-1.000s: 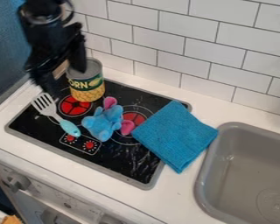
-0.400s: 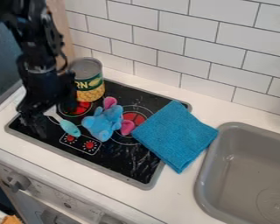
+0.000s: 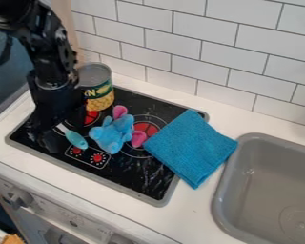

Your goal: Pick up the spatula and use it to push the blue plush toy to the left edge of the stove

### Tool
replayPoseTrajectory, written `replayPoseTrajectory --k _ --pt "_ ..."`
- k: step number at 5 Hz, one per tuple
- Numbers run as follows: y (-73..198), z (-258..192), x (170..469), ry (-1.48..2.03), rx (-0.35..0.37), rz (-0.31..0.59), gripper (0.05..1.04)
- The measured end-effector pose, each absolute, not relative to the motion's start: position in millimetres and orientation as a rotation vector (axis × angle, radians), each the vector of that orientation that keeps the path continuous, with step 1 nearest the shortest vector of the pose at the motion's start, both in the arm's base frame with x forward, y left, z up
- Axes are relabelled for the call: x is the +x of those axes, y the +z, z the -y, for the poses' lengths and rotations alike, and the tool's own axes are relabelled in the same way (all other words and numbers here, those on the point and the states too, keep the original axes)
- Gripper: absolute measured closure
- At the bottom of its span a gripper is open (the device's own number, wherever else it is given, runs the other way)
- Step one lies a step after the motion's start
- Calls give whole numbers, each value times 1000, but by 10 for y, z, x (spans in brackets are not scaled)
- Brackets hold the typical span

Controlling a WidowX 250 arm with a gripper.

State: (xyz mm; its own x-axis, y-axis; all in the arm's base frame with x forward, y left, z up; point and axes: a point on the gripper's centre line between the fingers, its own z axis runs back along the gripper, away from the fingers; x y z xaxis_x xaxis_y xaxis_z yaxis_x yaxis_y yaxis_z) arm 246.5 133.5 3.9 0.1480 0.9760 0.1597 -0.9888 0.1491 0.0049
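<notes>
The black gripper (image 3: 65, 131) hangs low over the left part of the stovetop (image 3: 133, 174), fingers spread wide across the spatula (image 3: 76, 139), whose turquoise handle slants from between them toward the lower right, beside the blue plush toy (image 3: 112, 134).

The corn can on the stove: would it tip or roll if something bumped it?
The can stands upright on the glossy stove, so a low push might just slide it. A knock near its top could tip it; on its round side it would probably roll.
</notes>
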Motion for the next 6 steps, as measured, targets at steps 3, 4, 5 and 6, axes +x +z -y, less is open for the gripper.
replayPoseTrajectory --k 3,4,5,6 --pt "-109 -1351 2553 1366 175 143 425" --pt "-129 -1325 2550 1380 168 151 711" --pt "-124 -1310 2546 1388 159 152 781" --pt "-65 -1364 2463 1415 151 133 781"
